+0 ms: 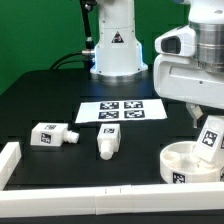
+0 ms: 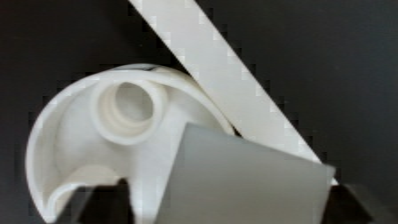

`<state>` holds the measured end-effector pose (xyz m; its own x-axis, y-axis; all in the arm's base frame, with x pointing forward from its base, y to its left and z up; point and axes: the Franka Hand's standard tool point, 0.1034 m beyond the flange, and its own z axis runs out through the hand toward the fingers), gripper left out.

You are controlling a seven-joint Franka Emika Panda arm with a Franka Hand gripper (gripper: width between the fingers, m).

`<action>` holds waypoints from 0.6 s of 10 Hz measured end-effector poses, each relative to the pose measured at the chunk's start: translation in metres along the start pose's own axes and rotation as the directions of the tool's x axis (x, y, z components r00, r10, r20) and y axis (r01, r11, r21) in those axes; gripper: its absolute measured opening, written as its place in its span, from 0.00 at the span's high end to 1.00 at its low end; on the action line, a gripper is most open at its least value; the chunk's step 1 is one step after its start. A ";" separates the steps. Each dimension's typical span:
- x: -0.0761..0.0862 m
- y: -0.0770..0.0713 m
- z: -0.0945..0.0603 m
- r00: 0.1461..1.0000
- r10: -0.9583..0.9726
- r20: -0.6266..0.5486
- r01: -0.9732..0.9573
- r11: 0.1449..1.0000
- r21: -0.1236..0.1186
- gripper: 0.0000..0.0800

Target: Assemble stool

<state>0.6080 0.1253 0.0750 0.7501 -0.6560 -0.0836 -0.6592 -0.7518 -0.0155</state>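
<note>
Jaws: open around the upper part of a leg, which stands a little tilted in the seat's socket with its tag toward the exterior camera.
Seat: rim up on the worktop, at the exterior view's right, directly under this leg; the two touch.
Governing relation: in the wrist view the round socket beside the leg is another, empty one; the leg's lower end sits in its own. The leg's long axis runs near vertical, so the coming move probably closes on the leg and turns it to screw it in.
Loose legs: two lie on their sides, one toward the exterior view's left and one near the middle, both well apart from the jaws.
Marker board: flat, beyond the loose legs.
Obstruction: the border rail passes just beside the seat's rim and may limit sideways travel.
</note>
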 end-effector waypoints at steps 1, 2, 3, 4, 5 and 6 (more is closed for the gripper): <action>-0.001 -0.001 0.000 0.998 0.057 0.002 -0.057 0.998 0.002 0.58; -0.002 -0.002 0.000 0.993 0.118 0.009 -0.118 0.993 0.007 0.58; -0.003 -0.002 0.000 0.988 0.151 0.012 -0.151 0.988 0.008 0.58; -0.004 -0.004 0.000 0.972 0.232 0.024 -0.233 0.972 0.015 0.58; 0.003 -0.006 -0.004 0.944 0.323 0.062 -0.327 0.943 0.062 0.58; 0.015 -0.008 -0.005 0.872 0.482 0.087 -0.489 0.861 0.141 0.58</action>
<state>0.6248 0.1214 0.0784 0.3320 -0.9283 -0.1674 -0.9418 -0.3164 -0.1131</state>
